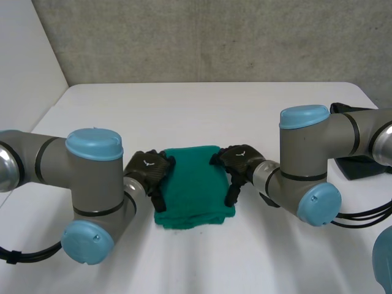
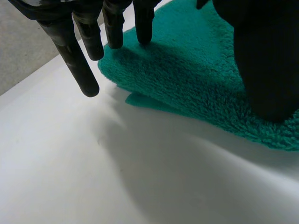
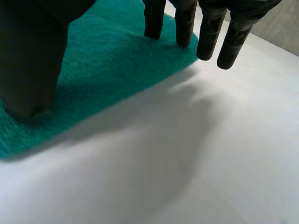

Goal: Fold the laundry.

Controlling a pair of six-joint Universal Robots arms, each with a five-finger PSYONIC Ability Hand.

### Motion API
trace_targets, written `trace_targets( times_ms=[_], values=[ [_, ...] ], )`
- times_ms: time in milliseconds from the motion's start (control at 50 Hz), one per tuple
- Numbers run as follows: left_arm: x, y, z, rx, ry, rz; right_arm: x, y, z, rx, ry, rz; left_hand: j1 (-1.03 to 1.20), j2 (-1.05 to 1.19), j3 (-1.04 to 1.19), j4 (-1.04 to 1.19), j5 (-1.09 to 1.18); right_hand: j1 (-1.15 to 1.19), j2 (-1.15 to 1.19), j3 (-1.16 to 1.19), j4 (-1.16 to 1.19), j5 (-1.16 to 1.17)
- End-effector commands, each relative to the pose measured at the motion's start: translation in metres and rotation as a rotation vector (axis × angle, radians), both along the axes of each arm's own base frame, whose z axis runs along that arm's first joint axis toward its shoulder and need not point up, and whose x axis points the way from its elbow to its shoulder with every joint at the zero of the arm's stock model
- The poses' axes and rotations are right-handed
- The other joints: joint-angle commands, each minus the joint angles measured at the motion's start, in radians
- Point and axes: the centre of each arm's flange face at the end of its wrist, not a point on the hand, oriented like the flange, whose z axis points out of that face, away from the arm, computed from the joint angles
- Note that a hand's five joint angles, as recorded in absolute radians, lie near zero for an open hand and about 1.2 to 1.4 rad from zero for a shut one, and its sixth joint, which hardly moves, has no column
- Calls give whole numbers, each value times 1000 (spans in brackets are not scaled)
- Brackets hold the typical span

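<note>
1. Straight, spread fingers [image 2: 77,60] of the left hand [image 1: 147,169] hovered at the left edge of the green towel [image 1: 193,184], pinching nothing.
2. Spread likewise, fingers [image 3: 236,39] of the right hand [image 1: 240,160] stood at its right edge.
3. Folded in layers, it lay on the table [image 1: 202,257]; folding seemed nearly finished.

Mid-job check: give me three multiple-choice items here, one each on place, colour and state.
1. Where is the towel?
A) on the table, between the left hand and right hand
B) draped over the right arm
C) at the table's far edge

2. What colour is it?
A) white
B) red
C) teal green

3. How are the left hand's fingers?
A) curled round the towel
B) straight, tips at its edge
C) curled, holding nothing

Answers: 1 A, a hand sits at each side edge; 2 C, teal green against the white table; 3 B, the left wrist view shows them straight.
</note>
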Motion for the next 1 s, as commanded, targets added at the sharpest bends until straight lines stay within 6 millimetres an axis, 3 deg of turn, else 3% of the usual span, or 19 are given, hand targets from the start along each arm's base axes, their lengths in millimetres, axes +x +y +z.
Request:
trace_targets(
  times_ms=[20, 60, 120, 140, 220, 320, 440, 500, 660, 1000],
  values=[
    [-5, 3, 17, -39, 27, -44, -9, 0, 31, -113, 42, -42, 10, -5, -15, -310, -22, -16, -45, -33, -56, -58],
    [-7, 3, 45, -103, 83, -67, -13, 5, 45, -147, 21, -55, 10, -5, -15, -310, -22, -16, -45, -33, -56, -58],
    [-8, 5, 72, -158, 135, -99, -16, 9, 64, -226, -29, -75, 10, -5, -15, -310, -22, -16, -45, -33, -56, -58],
    [-8, 5, 88, -189, 169, -121, -17, 10, 66, -238, -42, -88, 10, -5, -15, -310, -22, -16, -45, -33, -56, -58],
    [-2, -1, 122, -219, 274, -145, -21, 27, 74, -237, -116, -137, 16, 1, -9, -304, -16, -16, -45, -33, -56, -58],
    [11, -5, 142, -153, 355, -149, -14, 62, 71, -178, -158, -102, 22, 7, -3, -299, -10, -16, -45, -33, -56, -58],
    [19, -8, 141, -54, 374, -149, 3, 106, 38, -107, -130, 0, 25, 10, 0, -296, -7, -16, -45, -33, -56, -58],
    [18, -8, 139, -49, 373, -150, 11, 113, 18, -108, -113, 26, 25, 10, 0, -296, -7, -16, -45, -33, -56, -58],
    [19, -7, 140, -49, 373, -150, 24, 101, -11, -194, -59, -5, 22, 7, -3, -299, -10, -16, -45, -33, -56, -58],
    [20, -6, 138, -43, 374, -148, 44, 80, -26, -263, -47, 6, 22, 7, -3, -299, -10, 270, 241, 253, 230, 228]
  ],
)
